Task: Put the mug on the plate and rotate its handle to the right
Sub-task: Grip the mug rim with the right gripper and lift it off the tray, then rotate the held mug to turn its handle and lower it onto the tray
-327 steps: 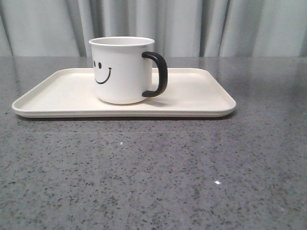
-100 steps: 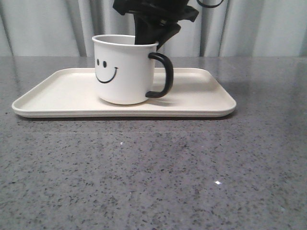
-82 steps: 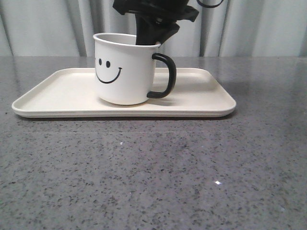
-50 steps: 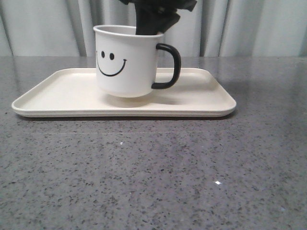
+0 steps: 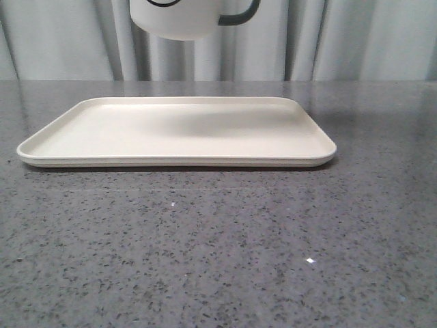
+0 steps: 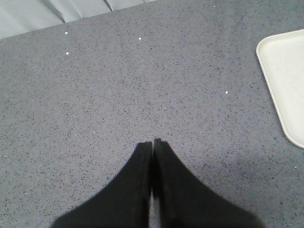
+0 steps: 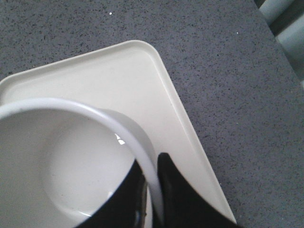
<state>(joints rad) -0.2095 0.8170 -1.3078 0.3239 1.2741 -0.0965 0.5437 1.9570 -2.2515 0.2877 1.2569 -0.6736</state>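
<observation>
High above the plate (image 5: 287, 147) on the bench (image 5: 218, 246), I hold the mug (image 5: 174, 17) by its thin rim in the right gripper (image 7: 154, 190), jaws pinching the wall; it looks rigid, glossy, maybe slippery, while the left gripper (image 6: 152, 145) is closed and empty.

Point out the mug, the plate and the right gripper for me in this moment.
mug (image 5: 174, 19): front view, lower white wall, lifted above the tray.
plate (image 5: 102, 130): front view, bare flat surface left of centre.
right gripper (image 7: 153, 183): right wrist view, at the mug rim pinched between its fingertips.
</observation>
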